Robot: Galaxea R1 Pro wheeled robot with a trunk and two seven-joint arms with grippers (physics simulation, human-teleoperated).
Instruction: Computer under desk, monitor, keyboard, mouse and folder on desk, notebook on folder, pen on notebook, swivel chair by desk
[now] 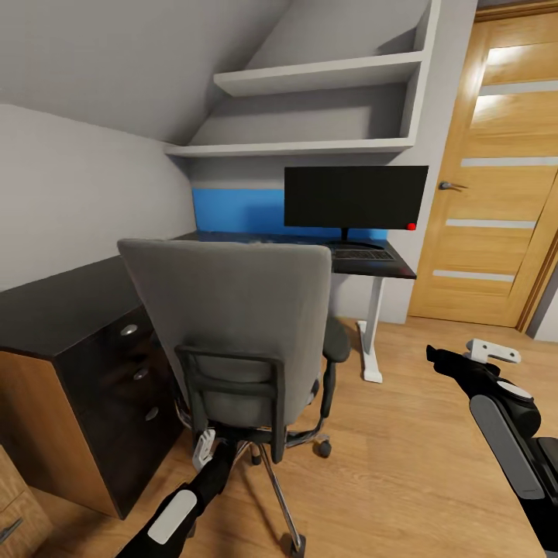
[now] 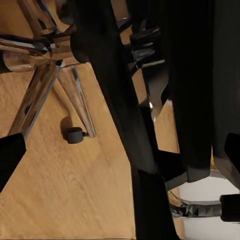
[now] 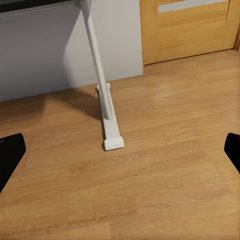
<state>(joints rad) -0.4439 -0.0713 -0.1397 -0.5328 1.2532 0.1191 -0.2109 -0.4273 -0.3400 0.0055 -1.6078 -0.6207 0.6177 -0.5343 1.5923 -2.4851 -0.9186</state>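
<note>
While the left gripper point(image 1: 203, 449) is reaching low behind the chair point(image 1: 240, 325), jaws unreadable, the right gripper point(image 1: 465, 358) is hovering open-jawed over bare floor point(image 1: 403, 465) beside it.

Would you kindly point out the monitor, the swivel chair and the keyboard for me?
monitor point(image 1: 355, 196): head view, middle of the black screen.
swivel chair point(image 1: 232, 298): head view, back of the grey backrest.
keyboard point(image 1: 362, 253): head view, key area, on the desk below the screen.
</note>
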